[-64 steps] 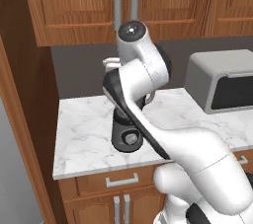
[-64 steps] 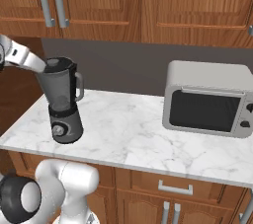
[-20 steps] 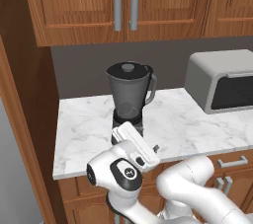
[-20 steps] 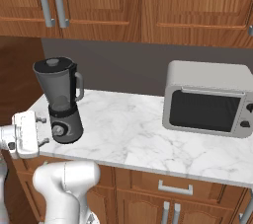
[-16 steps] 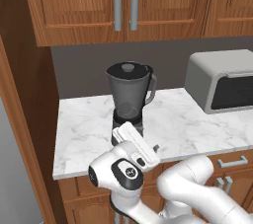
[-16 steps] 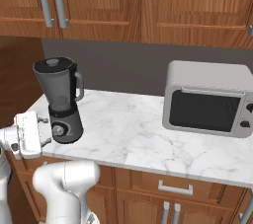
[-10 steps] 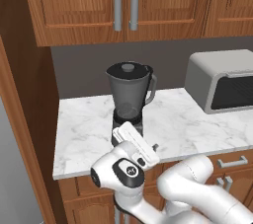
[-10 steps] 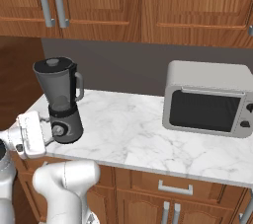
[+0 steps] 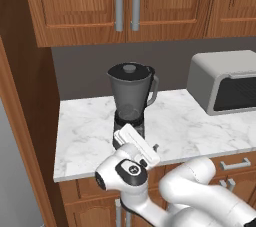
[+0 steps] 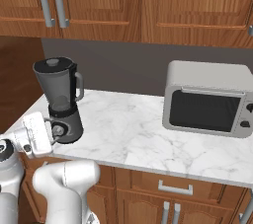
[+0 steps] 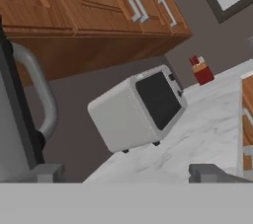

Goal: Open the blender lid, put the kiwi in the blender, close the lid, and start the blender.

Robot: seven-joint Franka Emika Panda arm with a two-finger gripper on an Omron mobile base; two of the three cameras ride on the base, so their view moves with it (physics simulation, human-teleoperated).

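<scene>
Hand (image 10: 53, 135) at blender (image 10: 61, 100) knob (blender lid (image 9: 130, 70) on).

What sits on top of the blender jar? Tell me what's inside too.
The blender lid sits closed on the blender jar's rim, its centre knob up. Through the smoky wall the kiwi shows as a dim rounded shape at the bottom of the jar.

we see a white marble counter (image 9: 90, 121) with grey veins and a smooth sheen, warm wood-grain cabinets (image 9: 80, 6) with brushed metal handles (image 9: 119, 1), a smoky translucent blender (image 9: 131, 102) jar under a matt dark lid (image 9: 130, 69), and a matt grey toaster oven (image 10: 210, 99) with a dark glass door.
</scene>
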